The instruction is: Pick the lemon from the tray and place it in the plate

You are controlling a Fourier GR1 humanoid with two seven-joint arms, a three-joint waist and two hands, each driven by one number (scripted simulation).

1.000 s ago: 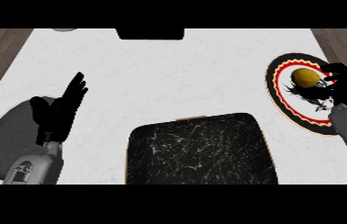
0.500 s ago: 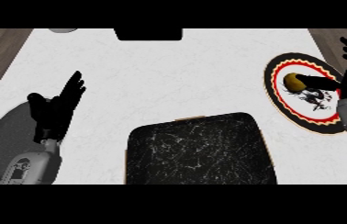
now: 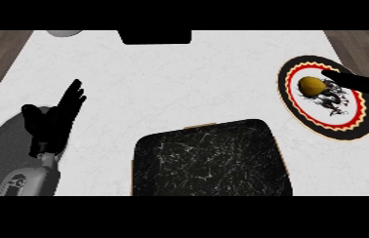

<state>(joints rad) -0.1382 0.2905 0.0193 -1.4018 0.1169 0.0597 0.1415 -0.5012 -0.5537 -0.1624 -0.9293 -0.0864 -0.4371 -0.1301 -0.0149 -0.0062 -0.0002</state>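
On the plate [image 3: 344,130] sits the lemon [image 3: 311,85], right hand [image 3: 346,79] fingers straight and released beside it; best lift clear without nudging it, left hand [image 3: 56,116] resting open.

**Even, bright light over a pale counter**

The white counter [image 3: 187,81] is lit flatly and brightly, with no glare. Soft, faint shadows lie under the hand [image 3: 54,117] at the frame's left. The dark tray [image 3: 209,159] shows fine pale veining, crisply.
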